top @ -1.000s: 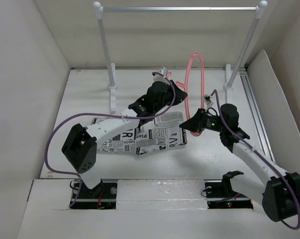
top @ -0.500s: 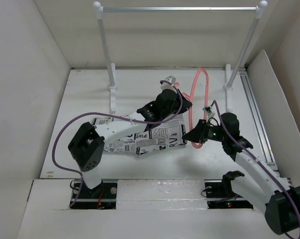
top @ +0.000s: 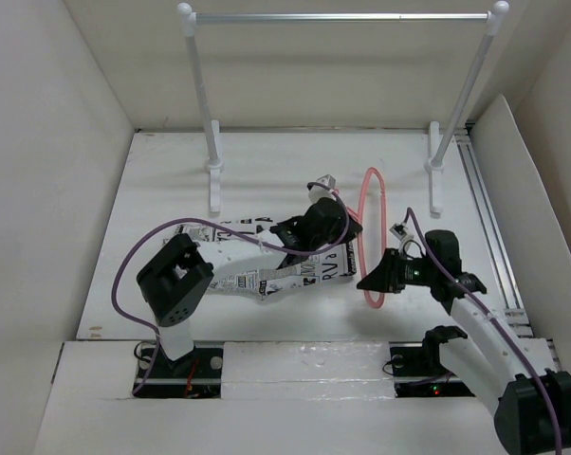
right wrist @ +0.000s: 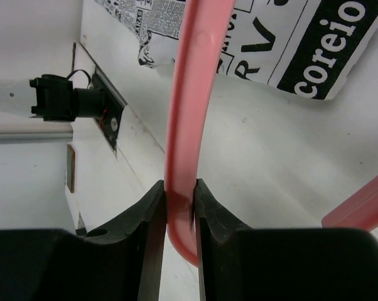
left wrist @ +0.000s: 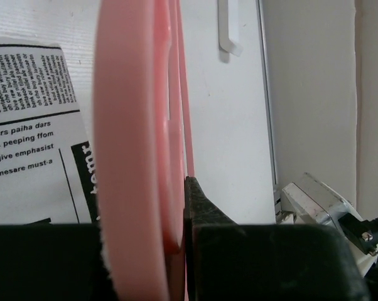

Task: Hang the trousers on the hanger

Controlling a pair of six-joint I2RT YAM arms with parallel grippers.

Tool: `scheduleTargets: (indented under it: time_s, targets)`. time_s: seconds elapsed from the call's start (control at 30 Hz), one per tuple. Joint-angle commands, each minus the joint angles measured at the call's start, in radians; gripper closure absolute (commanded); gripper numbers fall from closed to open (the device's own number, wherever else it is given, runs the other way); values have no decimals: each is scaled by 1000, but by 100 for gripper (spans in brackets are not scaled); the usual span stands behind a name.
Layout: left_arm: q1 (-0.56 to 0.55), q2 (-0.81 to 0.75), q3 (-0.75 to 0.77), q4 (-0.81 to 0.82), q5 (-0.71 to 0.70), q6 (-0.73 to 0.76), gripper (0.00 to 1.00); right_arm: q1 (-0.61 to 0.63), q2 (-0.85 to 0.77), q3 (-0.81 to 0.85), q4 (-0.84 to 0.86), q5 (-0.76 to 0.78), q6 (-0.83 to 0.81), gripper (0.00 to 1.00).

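Note:
The trousers (top: 309, 273), white with black newspaper print, lie crumpled on the table under my left arm; they also show in the left wrist view (left wrist: 26, 144) and the right wrist view (right wrist: 289, 37). The pink hanger (top: 365, 199) stands on edge just right of them, held between both arms. My left gripper (top: 350, 216) is shut on its upper part, with the pink plastic (left wrist: 135, 125) blurred against the black finger (left wrist: 205, 216). My right gripper (top: 369, 282) is shut on the lower curved end, and the pink bar (right wrist: 192, 75) is pinched between its jaws (right wrist: 179, 191).
A white-and-silver rail (top: 342, 16) on two posts (top: 210, 142) (top: 449, 123) stands at the back. White walls close in left and right. A metal track (top: 489, 227) runs along the right side. The left arm's purple cable (top: 134, 261) loops over the table.
Both arms have drawn back toward the near edge, bringing the hanger with them. The left arm has folded lower over the trousers.

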Motion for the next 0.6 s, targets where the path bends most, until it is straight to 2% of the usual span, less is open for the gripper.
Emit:
scheduleTargets:
  time_s: [0.0,0.1,0.13,0.17,0.23,0.27,0.4,0.57]
  targets:
    - [-22,-36,27,8,18,31,100,-38,-12,9,107,22,-55,100]
    - [-22,-43,32,14,23,34,100,-59,36,-6,156,-25,-58,100]
    - [-22,-40,38,5,29,44,93,-59,51,4,146,-27,-67,100]
    - [-22,-35,55,-20,46,51,72,-68,51,9,132,-22,-87,100]
    - [-22,-49,49,-11,58,66,40,-84,38,20,106,-16,-102,100]
    - [-33,-97,9,14,70,87,21,-97,37,26,95,-5,-114,100]
    - [-53,-188,-60,49,55,100,16,-107,67,29,95,-11,-119,100]
    - [-34,-322,-189,74,-63,-4,14,-116,94,38,77,-24,-148,100]
